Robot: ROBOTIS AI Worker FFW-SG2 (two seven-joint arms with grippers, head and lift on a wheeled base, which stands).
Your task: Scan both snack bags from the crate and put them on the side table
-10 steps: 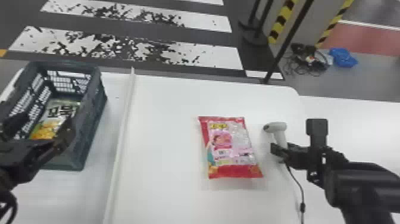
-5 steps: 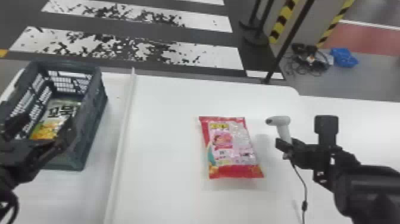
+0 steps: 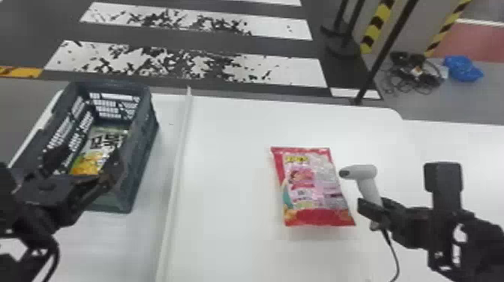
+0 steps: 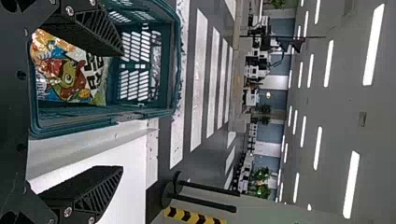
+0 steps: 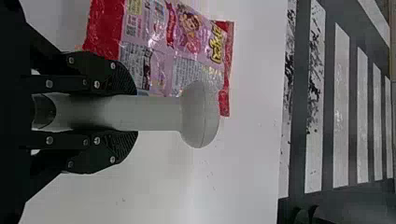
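Red snack bag [image 3: 313,187] laid flat on worktop [image 3: 225,180], long axis aligned roughly fore-and-aft, just left of scanner [image 3: 362,172]. Scanner handle clamped in right jaws, head turned toward bag; right side nearer, short leftward shift over bag judged required for scan. Left jaws set apart at crate [image 3: 141,161]; second snack bag [image 3: 99,146] contained inside

lettering on red bag [image 3: 313,187], on crated bag [image 3: 99,150], none clearly legible

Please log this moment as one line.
right gripper holding white handheld scanner | red-pink snack bag on white table | left gripper open at dark plastic crate
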